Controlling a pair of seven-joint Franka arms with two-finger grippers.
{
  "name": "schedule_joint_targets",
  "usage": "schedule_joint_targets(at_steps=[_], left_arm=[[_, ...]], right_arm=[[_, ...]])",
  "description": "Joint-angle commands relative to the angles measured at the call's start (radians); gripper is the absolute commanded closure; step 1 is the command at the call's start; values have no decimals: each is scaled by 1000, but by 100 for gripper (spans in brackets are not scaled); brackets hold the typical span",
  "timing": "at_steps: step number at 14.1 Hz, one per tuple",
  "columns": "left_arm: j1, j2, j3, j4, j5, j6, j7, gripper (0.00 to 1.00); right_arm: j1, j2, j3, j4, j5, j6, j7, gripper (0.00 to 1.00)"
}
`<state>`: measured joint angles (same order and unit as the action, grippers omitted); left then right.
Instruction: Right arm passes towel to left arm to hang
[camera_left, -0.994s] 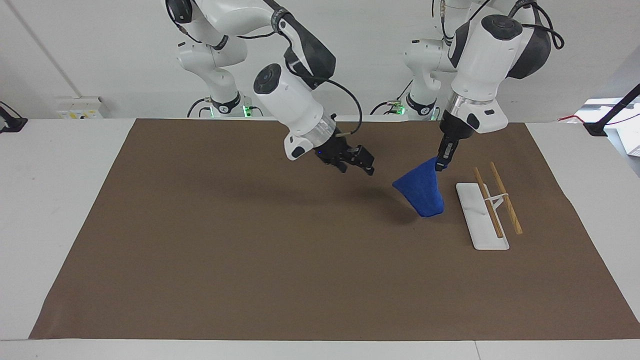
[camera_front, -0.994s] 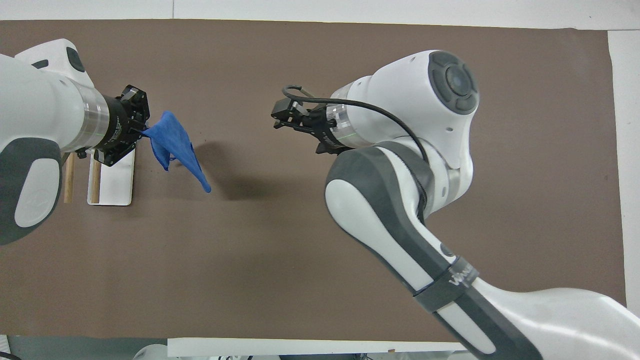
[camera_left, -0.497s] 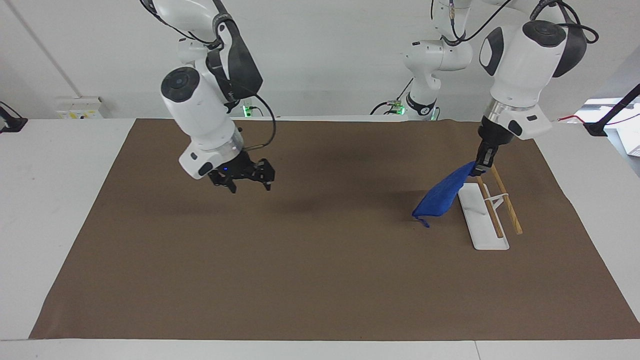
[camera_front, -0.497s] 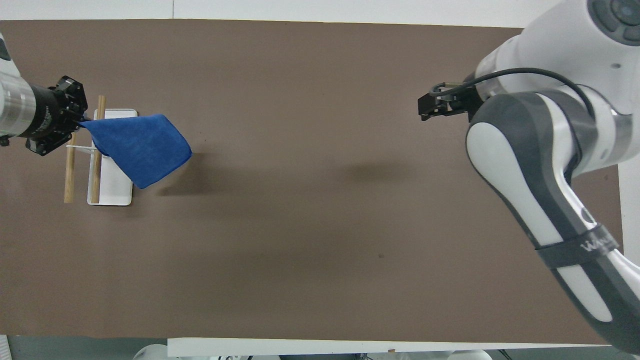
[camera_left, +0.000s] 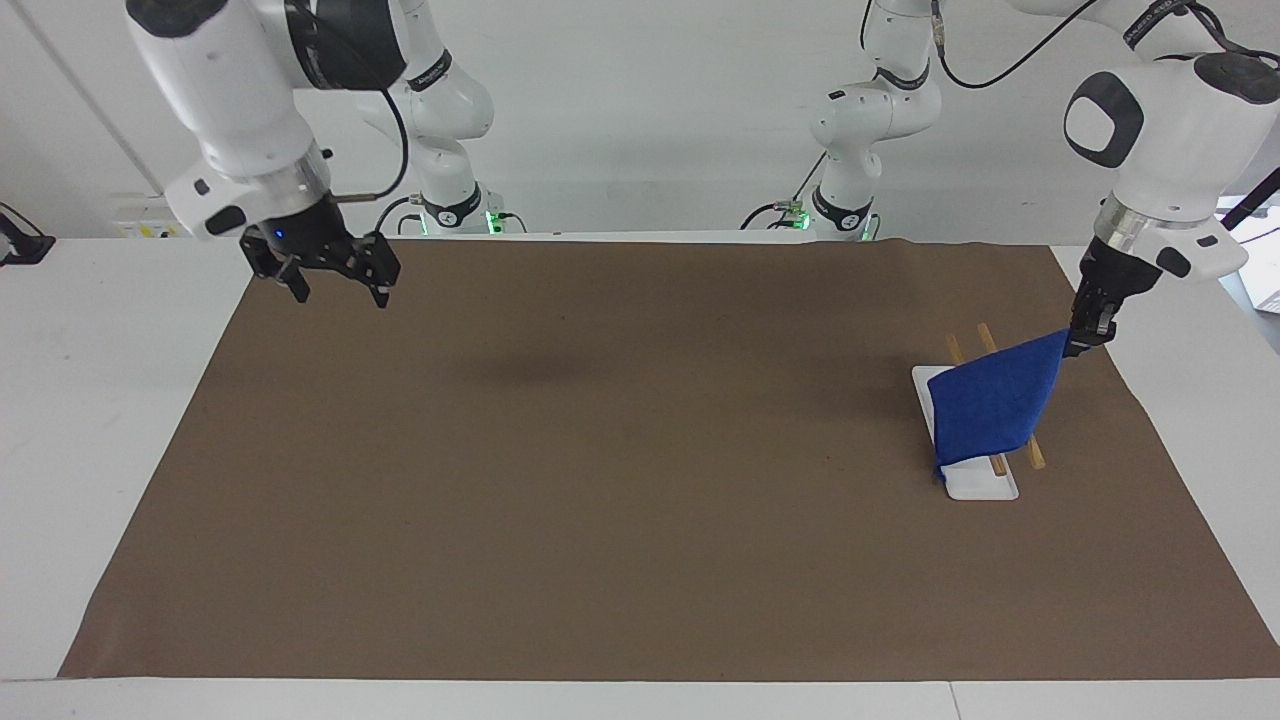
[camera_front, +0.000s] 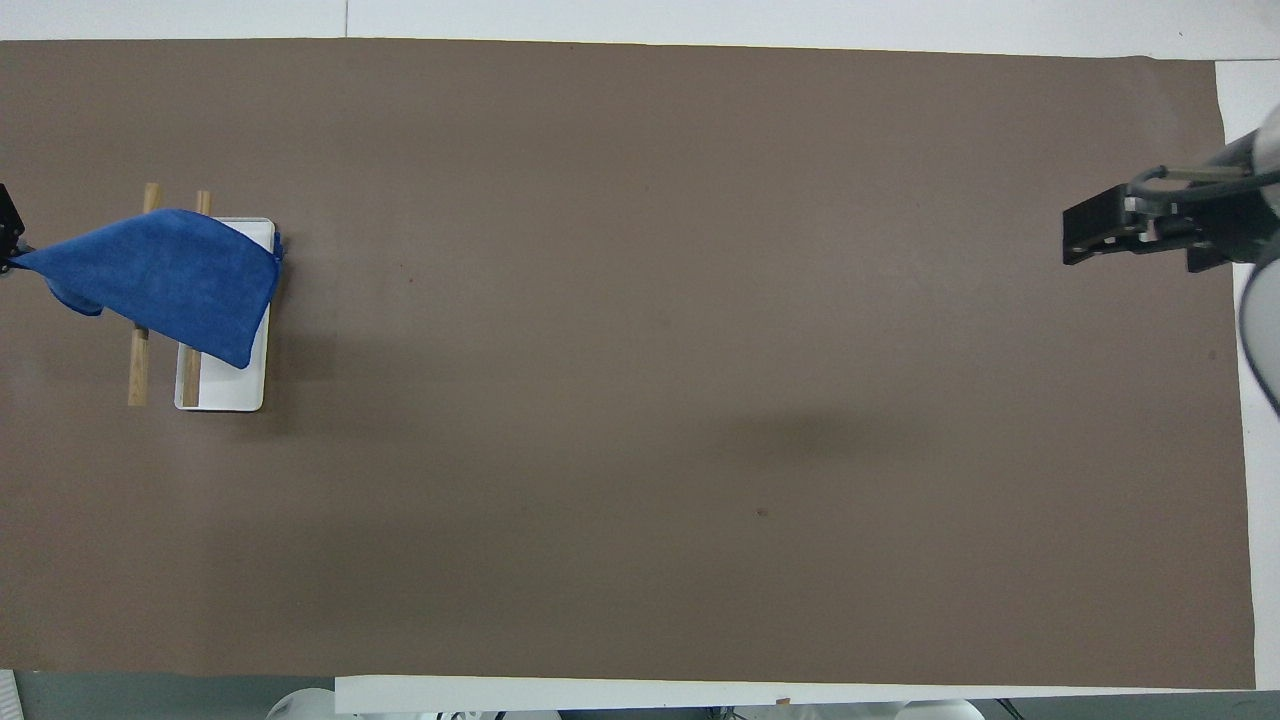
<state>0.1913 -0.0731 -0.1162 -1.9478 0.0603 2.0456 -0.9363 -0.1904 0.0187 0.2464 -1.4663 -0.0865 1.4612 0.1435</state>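
My left gripper (camera_left: 1079, 344) is shut on one corner of the blue towel (camera_left: 990, 410) and holds it up over the rack. The towel hangs slanted and covers most of the two wooden rods (camera_left: 985, 335) and the white base (camera_left: 980, 488). I cannot tell whether it rests on the rods. In the overhead view the towel (camera_front: 160, 275) spreads across the rods (camera_front: 138, 365) and the base (camera_front: 235, 390), and only the left gripper's tip (camera_front: 6, 240) shows at the edge. My right gripper (camera_left: 335, 280), with its blue wrist light on, is open and empty over the mat's edge at the right arm's end (camera_front: 1085, 232).
A brown mat (camera_left: 620, 480) covers most of the white table (camera_left: 110, 420). The rack stands on the mat toward the left arm's end. Both arm bases stand at the robots' edge of the table.
The left gripper has carried the towel sideways from beside the rack to over it. The right arm has drawn back from mid-table to its own end and risen, open and empty.
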Motion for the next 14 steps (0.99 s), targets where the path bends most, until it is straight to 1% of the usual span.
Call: schedule_joint_targets(at_steps=[1, 4, 6, 8, 10, 12, 13, 14], left_arm=[[30, -47, -11, -108, 9, 102, 27, 100], [63, -36, -11, -118, 9, 155, 30, 100], [100, -27, -11, -120, 9, 211, 42, 100], [134, -22, -11, -123, 9, 223, 92, 100], [151, -22, -11, -126, 9, 225, 100, 100], [152, -20, -11, -141, 9, 243, 100, 100], [154, -22, -11, -158, 9, 264, 103, 100], [161, -24, -11, -170, 9, 277, 105, 96]], right_arm=[[-7, 32, 7, 87, -78, -80, -60, 0], [-52, 29, -4, 70, -70, -85, -120, 0], [-57, 21, -6, 57, -65, -97, -139, 0], [-52, 21, -4, 55, -65, -104, -139, 0], [-58, 23, -7, 54, -62, -104, -145, 0], [-41, 11, -24, 47, -50, -101, -145, 0], [-5, -2, -53, 40, -49, -93, -145, 0], [58, -15, -118, 26, -49, -90, -142, 0]])
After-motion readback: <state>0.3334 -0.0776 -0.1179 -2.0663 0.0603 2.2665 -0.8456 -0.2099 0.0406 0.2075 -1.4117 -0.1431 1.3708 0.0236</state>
